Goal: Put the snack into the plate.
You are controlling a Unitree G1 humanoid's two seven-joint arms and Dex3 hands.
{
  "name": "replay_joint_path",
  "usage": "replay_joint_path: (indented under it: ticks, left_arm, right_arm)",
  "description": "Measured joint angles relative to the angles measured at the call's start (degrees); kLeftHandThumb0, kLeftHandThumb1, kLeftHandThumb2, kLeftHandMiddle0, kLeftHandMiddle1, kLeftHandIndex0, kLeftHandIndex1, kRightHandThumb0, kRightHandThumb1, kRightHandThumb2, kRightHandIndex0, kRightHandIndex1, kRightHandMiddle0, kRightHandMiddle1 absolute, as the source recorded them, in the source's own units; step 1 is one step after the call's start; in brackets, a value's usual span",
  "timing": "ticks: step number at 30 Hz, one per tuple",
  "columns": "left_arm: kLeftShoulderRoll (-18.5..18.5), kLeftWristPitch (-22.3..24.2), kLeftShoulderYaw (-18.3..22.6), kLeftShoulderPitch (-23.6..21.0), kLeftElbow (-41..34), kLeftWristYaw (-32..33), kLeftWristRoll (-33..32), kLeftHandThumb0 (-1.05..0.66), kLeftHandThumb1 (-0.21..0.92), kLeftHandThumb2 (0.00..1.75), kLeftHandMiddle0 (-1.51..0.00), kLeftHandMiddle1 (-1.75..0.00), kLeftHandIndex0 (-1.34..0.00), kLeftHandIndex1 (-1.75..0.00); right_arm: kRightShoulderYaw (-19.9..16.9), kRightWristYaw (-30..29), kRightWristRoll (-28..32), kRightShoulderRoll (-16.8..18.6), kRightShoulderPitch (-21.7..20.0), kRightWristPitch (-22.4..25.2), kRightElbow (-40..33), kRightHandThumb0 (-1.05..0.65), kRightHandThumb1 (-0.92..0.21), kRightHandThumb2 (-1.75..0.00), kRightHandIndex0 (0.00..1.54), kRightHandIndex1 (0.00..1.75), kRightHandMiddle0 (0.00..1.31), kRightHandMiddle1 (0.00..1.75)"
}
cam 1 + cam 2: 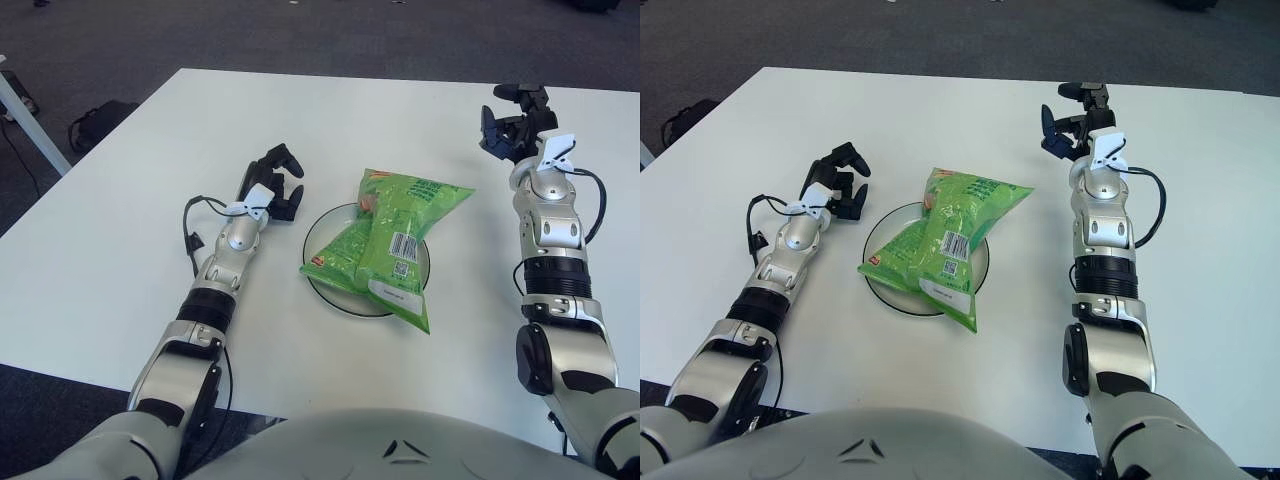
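Observation:
A green snack bag (pixel 392 243) lies across a white plate (pixel 318 232) with a dark rim, in the middle of the white table (pixel 120 230); the bag's ends overhang the rim at the upper right and at the front. My right hand (pixel 512 122) hovers to the right of the bag and farther back, apart from it, fingers spread and empty. My left hand (pixel 276 188) shows just left of the plate, fingers curled and holding nothing.
A black cable (pixel 190 235) loops beside my left forearm. Dark floor lies beyond the table's far edge, with a dark bag (pixel 98 122) on it at the left and a white table leg (pixel 30 125) at the far left.

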Motion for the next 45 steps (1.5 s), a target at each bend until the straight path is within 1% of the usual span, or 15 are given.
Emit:
replay_joint_path:
  ticks: [5,13,15,16,18,22,24,28,31,36,45]
  left_arm:
    - [-0.16,-0.21,0.15,-0.18,0.53,0.10,0.01,-0.51,0.25,1.40,-1.29,-1.75,-0.67,-1.75]
    - [-0.32,-0.69,0.41,-0.62,1.58,0.46,0.00,-0.51,0.25,1.40,-1.30,-1.75,-0.67,-1.75]
    - [-0.35,-0.89,0.50,-0.73,1.78,0.49,0.00,-0.51,0.25,1.40,-1.30,-1.75,-0.67,-1.75]
    - [-0.35,-0.97,0.53,-0.78,1.89,0.49,0.00,-0.51,0.25,1.40,-1.30,-1.75,-0.67,-1.75]
    - [-0.36,-1.14,0.61,-0.90,2.12,0.51,-0.01,-0.51,0.25,1.40,-1.30,-1.75,-0.67,-1.75]
    - [-0.40,-1.69,0.81,-1.01,2.44,0.54,-0.01,-0.51,0.24,1.41,-1.31,-1.75,-0.67,-1.75]
    - [-0.40,-1.81,0.92,-1.09,2.57,0.55,-0.02,-0.51,0.24,1.41,-1.31,-1.75,-0.67,-1.75]
    - [-0.54,-2.24,1.35,-1.31,2.96,0.55,-0.18,-0.51,0.24,1.41,-1.31,-1.75,-0.67,-1.75]
    - [-0.73,-2.39,1.62,-1.36,3.34,0.56,-0.34,-0.51,0.24,1.41,-1.30,-1.75,-0.67,-1.75]
    - [-0.81,-2.55,1.80,-1.41,3.59,0.74,-0.25,-0.51,0.25,1.40,-1.30,-1.75,-0.67,-1.75]
    - [-0.68,-4.86,2.01,-1.37,3.91,1.07,-0.08,-0.50,0.26,1.39,-1.30,-1.75,-0.66,-1.75]
  right_arm:
    - [-0.44,-0.85,0.88,1.29,0.36,-0.51,-0.03,0.01,-0.65,-0.92,0.40,1.71,0.13,1.74]
    - [-0.40,-2.23,1.15,2.87,1.32,-1.00,-0.04,0.00,-0.61,-0.97,0.42,1.70,0.17,1.75]
    - [-0.36,-2.78,1.07,3.19,1.59,-1.47,0.03,0.00,-0.59,-0.99,0.43,1.69,0.20,1.75]
    - [-0.30,-3.34,0.86,3.39,1.73,-2.13,0.19,0.00,-0.56,-1.01,0.44,1.68,0.24,1.75]
    - [0.06,-5.49,-0.82,3.75,2.06,-4.83,1.05,0.00,-0.53,-1.04,0.45,1.66,0.28,1.75]
    - [1.59,-11.52,-5.78,3.85,2.48,-12.99,5.09,0.00,-0.47,-1.11,0.48,1.64,0.35,1.75]
    - [2.27,-13.58,-7.59,3.67,2.57,-16.26,7.69,0.00,-0.46,-1.12,0.49,1.64,0.36,1.75]
    - [4.66,-16.32,-12.00,1.35,2.38,-24.72,16.78,0.00,-0.44,-1.12,0.55,1.57,0.36,1.75]
    - [5.82,-17.33,-14.02,-0.13,2.50,-28.63,22.02,0.00,-0.44,-1.10,0.57,1.54,0.36,1.75]
    - [6.04,-17.78,-14.17,-1.29,2.48,-33.48,26.73,0.00,-0.44,-1.09,0.60,1.48,0.38,1.75]
    - [4.86,-16.86,-10.59,-1.31,1.94,-41.03,29.56,0.00,-0.42,-1.08,0.65,1.39,0.42,1.75]
